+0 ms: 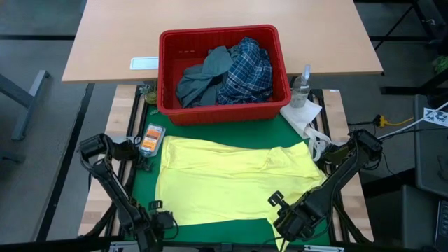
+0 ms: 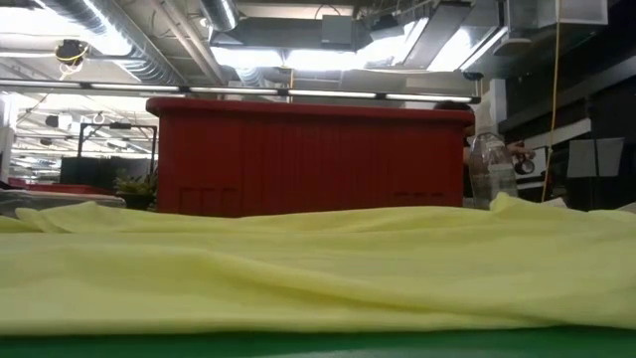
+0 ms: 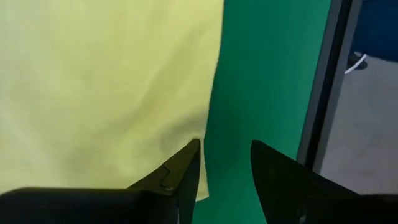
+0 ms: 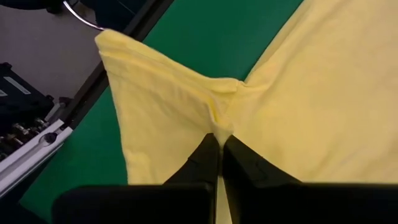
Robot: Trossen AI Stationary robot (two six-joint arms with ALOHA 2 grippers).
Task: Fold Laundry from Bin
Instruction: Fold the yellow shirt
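The small yellow garment [image 1: 224,182] lies spread on the green mat [image 1: 210,129], in front of the red bin [image 1: 222,73]. In the bin lie a grey-blue garment [image 1: 203,77] and a plaid shirt [image 1: 248,70]. My right gripper [image 4: 219,138] is shut on the yellow cloth at its near right part [image 1: 280,210]. My left gripper [image 3: 225,149] is open at the garment's near left corner [image 1: 162,222]. One of its fingers [image 3: 186,165] stands over the yellow edge, the other [image 3: 273,168] over bare mat. My right gripper pinches a bunched fold of the yellow garment [image 4: 219,121] between its two fingertips, coming from above and pointing steeply down. The cloth is gathered into creases at the fingers. A ridge runs from there to a raised corner [image 4: 106,40]; the rest lies on the mat. Whether my left gripper touches the cloth, I cannot tell.
A clear bottle [image 1: 302,85] and a white paper towel [image 1: 302,115] stand right of the bin. A small orange-and-white packet [image 1: 150,138] lies at the mat's left edge. A white label [image 1: 145,63] lies on the wooden table behind.
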